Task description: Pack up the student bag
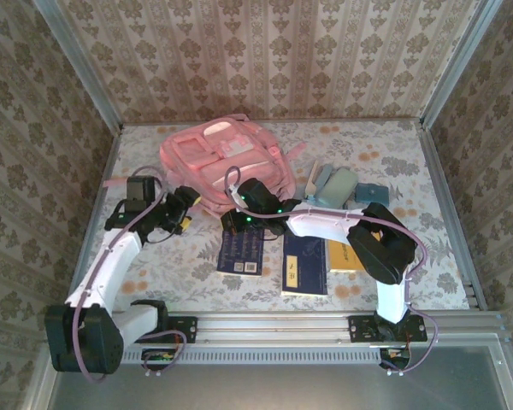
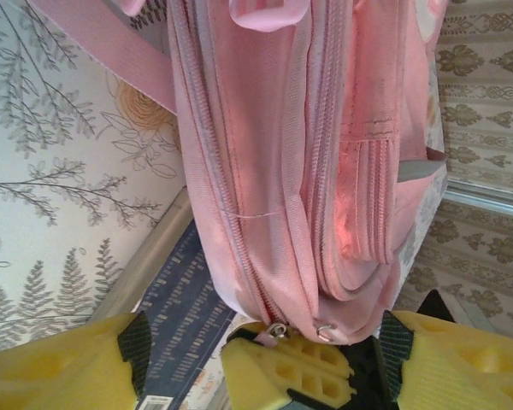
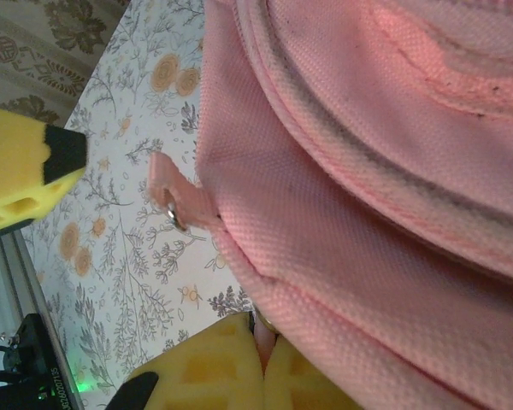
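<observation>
Seemingly you're opening the student bag (image 1: 227,158): right gripper (image 3: 262,363) clamps one of its zipper pulls, left gripper (image 1: 188,212) gapes, needing a zipper pull (image 2: 278,331) next.

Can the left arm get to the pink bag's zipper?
Probably yes. The left gripper has its jaws open at the edge of the student bag, zipper pulls right ahead. The right gripper, pinching there, crowds it.
</observation>
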You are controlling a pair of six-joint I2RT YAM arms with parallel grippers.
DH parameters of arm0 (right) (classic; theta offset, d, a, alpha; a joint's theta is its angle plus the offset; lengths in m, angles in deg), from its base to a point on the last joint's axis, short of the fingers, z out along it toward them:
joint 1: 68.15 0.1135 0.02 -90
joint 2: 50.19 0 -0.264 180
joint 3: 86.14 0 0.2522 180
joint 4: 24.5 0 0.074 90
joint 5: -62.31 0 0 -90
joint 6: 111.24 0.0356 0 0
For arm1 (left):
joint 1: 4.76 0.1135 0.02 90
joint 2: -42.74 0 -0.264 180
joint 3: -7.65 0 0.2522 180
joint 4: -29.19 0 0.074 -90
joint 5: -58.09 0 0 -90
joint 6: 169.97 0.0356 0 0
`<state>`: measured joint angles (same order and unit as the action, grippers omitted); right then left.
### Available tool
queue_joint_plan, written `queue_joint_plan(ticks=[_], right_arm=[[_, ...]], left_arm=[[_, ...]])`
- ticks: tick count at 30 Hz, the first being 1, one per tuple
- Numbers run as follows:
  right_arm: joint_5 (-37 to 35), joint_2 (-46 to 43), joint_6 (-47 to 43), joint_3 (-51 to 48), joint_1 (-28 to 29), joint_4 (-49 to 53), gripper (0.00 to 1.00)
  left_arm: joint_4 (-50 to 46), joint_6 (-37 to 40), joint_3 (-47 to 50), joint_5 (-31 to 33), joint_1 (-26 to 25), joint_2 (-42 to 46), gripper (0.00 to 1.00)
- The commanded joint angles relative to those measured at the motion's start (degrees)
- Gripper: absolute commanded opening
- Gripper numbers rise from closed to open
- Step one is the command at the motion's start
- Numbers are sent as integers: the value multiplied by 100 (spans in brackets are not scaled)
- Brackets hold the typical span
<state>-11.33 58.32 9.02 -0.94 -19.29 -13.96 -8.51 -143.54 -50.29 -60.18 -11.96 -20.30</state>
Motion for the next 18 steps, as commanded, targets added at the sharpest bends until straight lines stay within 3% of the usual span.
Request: queue_joint_plan(ticks=[1,8,11,14,18], right_arm=[[332,64,0,151,124,-300,0],[323,100,-54,199,180,-226,0],[293,91,-86,195,197,-164,0],[193,33,-88,153,197,-113,0],[-69,-102,-64,48,202,44,0]], left_arm=[[492,-200,51,-20,-129,-280,71],[1095,-349,-79,67,-454,-776,64],[1299,-360,-149,100,-547,-964,57],[1326,-284,-231,186,-589,-1142,43],[1444,-240,-169,299,-598,-1202,14]])
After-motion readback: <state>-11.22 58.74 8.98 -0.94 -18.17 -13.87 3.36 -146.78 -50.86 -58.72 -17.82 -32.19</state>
